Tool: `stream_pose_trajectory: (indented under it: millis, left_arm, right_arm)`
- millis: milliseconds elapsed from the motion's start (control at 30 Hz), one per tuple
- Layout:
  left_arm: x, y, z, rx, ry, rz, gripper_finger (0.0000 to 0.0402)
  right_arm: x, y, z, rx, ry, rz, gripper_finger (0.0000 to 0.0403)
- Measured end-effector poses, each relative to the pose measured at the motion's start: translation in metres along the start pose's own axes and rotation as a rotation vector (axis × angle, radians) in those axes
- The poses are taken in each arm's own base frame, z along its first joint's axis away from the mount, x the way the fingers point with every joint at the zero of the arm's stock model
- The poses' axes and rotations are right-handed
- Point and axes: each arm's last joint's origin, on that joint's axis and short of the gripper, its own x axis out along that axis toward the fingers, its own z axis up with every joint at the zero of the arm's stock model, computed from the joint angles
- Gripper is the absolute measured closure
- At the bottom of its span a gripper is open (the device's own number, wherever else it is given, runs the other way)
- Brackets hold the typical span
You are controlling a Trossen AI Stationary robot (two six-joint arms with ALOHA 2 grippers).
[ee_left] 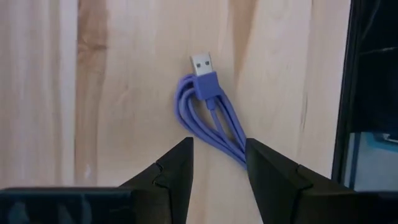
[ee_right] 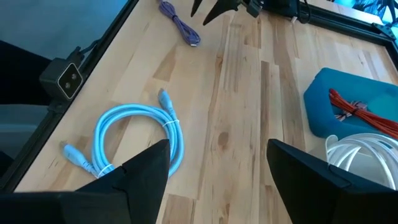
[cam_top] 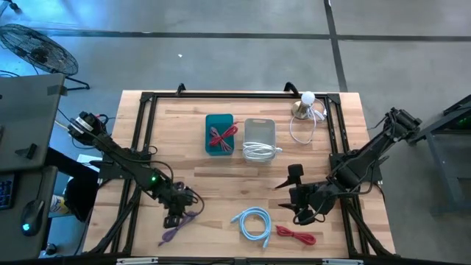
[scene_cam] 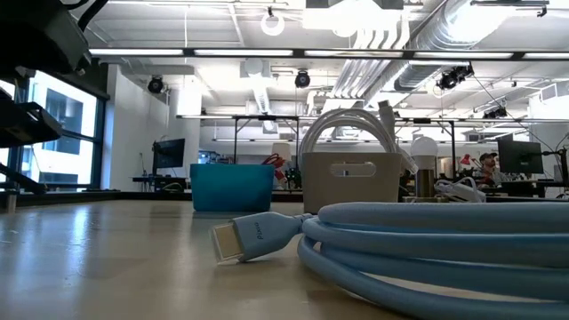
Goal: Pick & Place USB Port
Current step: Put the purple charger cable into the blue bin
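The wooden table [cam_top: 199,177] carries two bins at its middle: a teal bin [cam_top: 219,134] already holding a red cable [cam_top: 223,136], and a grey bin [cam_top: 259,134] holding a white cable [cam_top: 260,152]. That sorting looks done. Loose near the front edge lie a light blue cable [cam_top: 252,222] and a second red cable [cam_top: 296,235]. The left gripper [cam_top: 175,210] stands over the purple USB cable [ee_left: 208,118] at the front left, its fingers [ee_left: 177,168] part open astride the bundle, not visibly clamped; lifting and placing remain. The right gripper [cam_top: 303,206] hovers wide open, empty.
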Motion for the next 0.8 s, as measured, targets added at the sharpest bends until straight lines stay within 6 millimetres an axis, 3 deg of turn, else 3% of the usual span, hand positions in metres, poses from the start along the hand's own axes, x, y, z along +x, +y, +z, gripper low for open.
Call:
stream_pose_trajectory:
  millis: [267, 800]
  left_arm:
    - [-0.0002, 0.0026, 0.0021, 0.000, -0.077, 0.081, 0.0259]
    - [-0.0002, 0.0036, 0.0011, 0.043, -0.064, 0.093, 0.0259]
  right_arm:
    - [0.0000, -0.0001, 0.0000, 0.002, 0.000, 0.000, 0.0142]
    - [0.0000, -0.0002, 0.0000, 0.003, -0.001, -0.003, 0.0142]
